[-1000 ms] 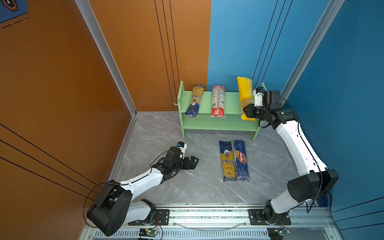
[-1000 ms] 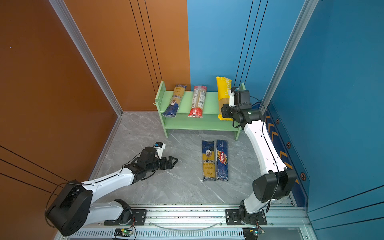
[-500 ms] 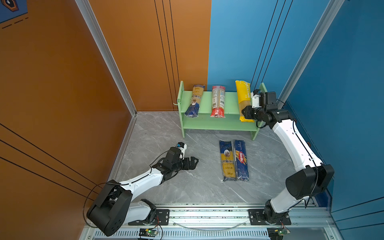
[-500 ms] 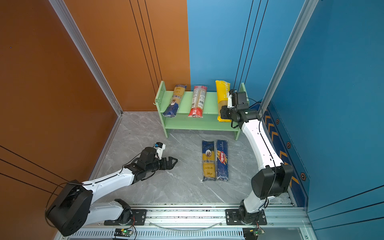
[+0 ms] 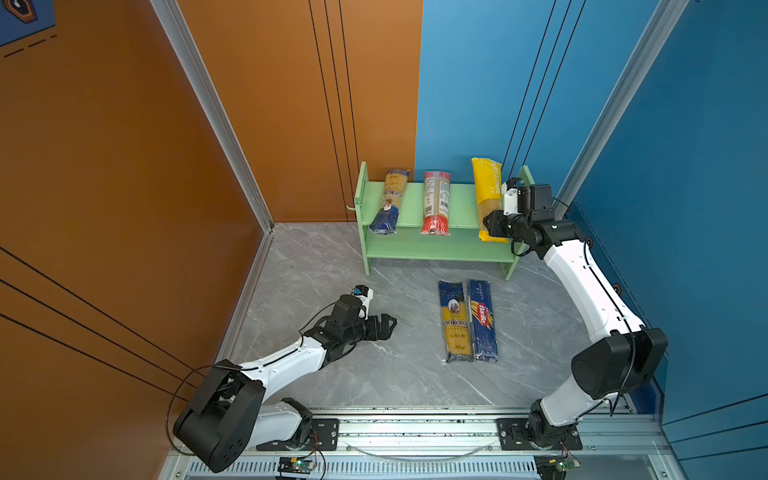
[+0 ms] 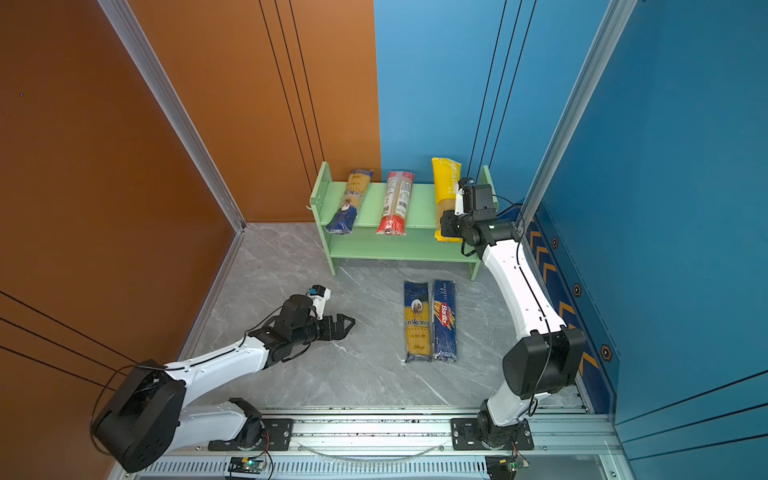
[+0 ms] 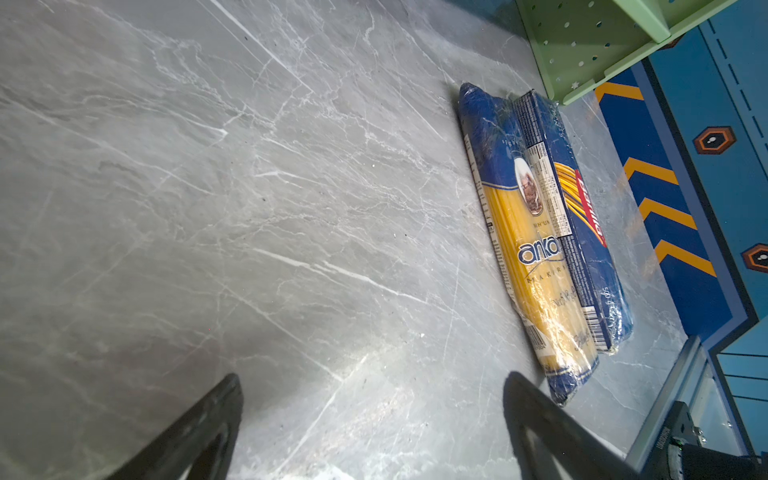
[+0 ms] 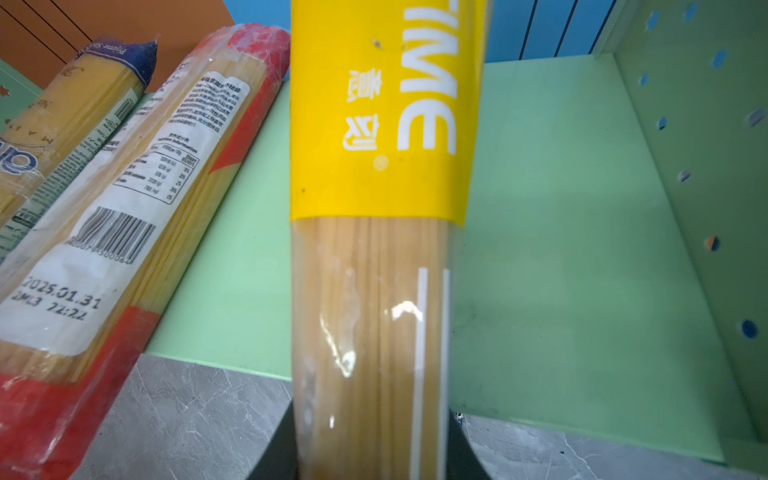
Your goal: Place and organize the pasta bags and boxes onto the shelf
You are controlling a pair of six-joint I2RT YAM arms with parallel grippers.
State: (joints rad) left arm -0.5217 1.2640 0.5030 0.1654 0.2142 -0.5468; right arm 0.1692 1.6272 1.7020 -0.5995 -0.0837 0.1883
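Note:
The light-green shelf (image 5: 457, 203) (image 6: 419, 203) stands against the back wall. On its top tier lie a blue-and-yellow ankara bag (image 5: 390, 200) (image 8: 62, 116) and a red-ended clear bag (image 5: 435, 202) (image 8: 124, 216). My right gripper (image 5: 494, 226) (image 8: 370, 457) is shut on the yellow bag (image 5: 488, 195) (image 8: 374, 249), held over the top tier's right part. On the floor lie a second ankara bag (image 5: 455, 320) (image 7: 532, 257) and the dark blue Barilla pack (image 5: 482, 320) (image 7: 582, 224), side by side. My left gripper (image 5: 388, 326) (image 7: 370, 415) is open and empty, low over the floor to their left.
Orange wall panels (image 5: 124, 166) close the left side and blue ones (image 5: 685, 166) the right. An aluminium rail (image 5: 415, 428) runs along the front under both arm bases. The shelf's drilled side panel (image 8: 706, 166) stands close beside the yellow bag.
My right gripper has lowered the yellow bag a little over the shelf's top tier. The left arm has not moved.

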